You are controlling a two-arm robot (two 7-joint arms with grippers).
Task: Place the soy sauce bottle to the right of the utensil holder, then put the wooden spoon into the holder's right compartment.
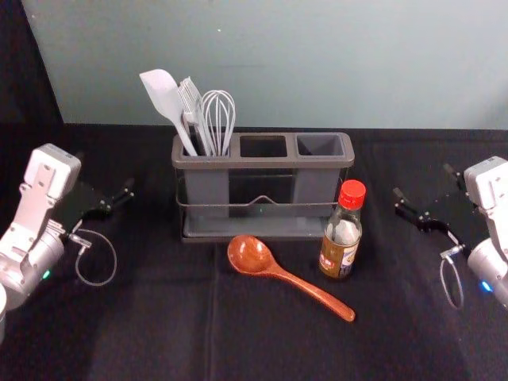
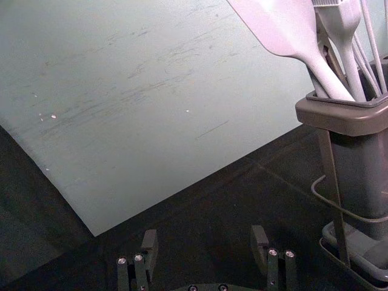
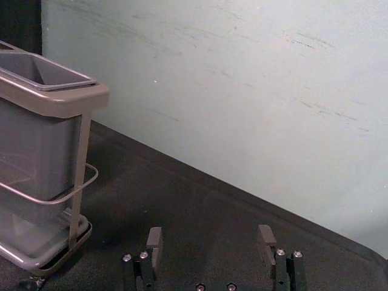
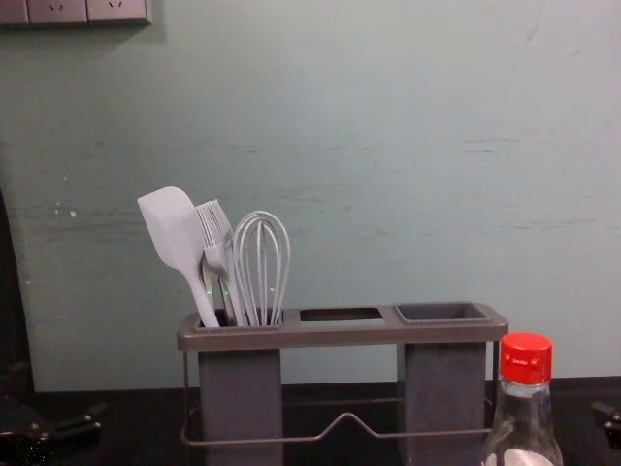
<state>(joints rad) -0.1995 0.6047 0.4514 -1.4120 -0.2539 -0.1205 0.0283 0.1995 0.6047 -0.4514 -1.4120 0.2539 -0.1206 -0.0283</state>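
In the head view my left gripper [image 1: 105,175] is left of the utensil holder [image 1: 262,163], my right gripper [image 1: 423,182] right of it. Both are open and empty, as the left gripper [image 2: 205,242] in its wrist view and the right gripper [image 3: 210,238] in its own confirm. The soy sauce bottle [image 1: 341,232], red-capped, stands upright before the holder's right end; the chest view has the bottle [image 4: 525,408] at lower right. The wooden spoon [image 1: 295,279] lies in front, bowl toward the holder, handle slanting to the right below the bottle. The right compartment [image 4: 442,312] holds nothing.
A white spatula [image 1: 164,97], a brush and a whisk [image 1: 218,113] stand in the holder's left compartment. Behind the black-covered table [image 1: 151,333] rises a pale wall [image 1: 317,63]. Bare cloth lies between the holder and my right gripper.
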